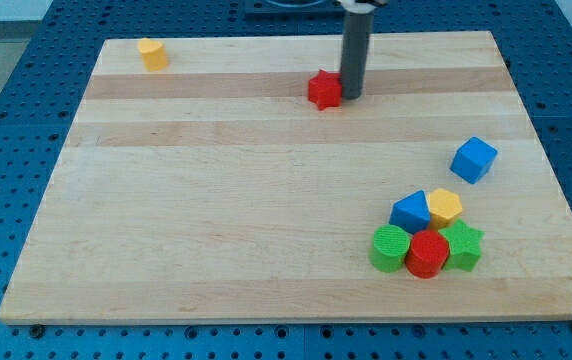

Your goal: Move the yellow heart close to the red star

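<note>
I see a blue cube [474, 158], a blue triangle [410, 212] down-left of it, green cylinder [390, 248], red cylinder [427, 254] and green star [463, 246] bunched below it, a yellow block [151, 53] far up-left of it, all on the wooden board [216, 250]

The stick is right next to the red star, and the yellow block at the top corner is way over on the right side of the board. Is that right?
Not quite. In the camera view that yellow block sits near the top left corner, not the right. The rest holds: my tip is right beside the red star, on its right.
</note>
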Tool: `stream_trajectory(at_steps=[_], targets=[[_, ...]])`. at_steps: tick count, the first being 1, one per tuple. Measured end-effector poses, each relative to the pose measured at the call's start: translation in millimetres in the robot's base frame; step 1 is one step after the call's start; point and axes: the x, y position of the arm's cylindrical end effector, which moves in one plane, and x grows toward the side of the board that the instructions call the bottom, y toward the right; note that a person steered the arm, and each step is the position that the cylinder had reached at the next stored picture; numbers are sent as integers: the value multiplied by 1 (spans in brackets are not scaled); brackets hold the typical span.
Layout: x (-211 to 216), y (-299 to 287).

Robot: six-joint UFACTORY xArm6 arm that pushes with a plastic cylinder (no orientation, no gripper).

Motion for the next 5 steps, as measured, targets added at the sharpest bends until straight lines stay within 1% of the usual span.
stream_trajectory(at_steps=[1,2,4,5], targets=[[0,-36],[-1,-56],[-64,-60],[-91,-85]])
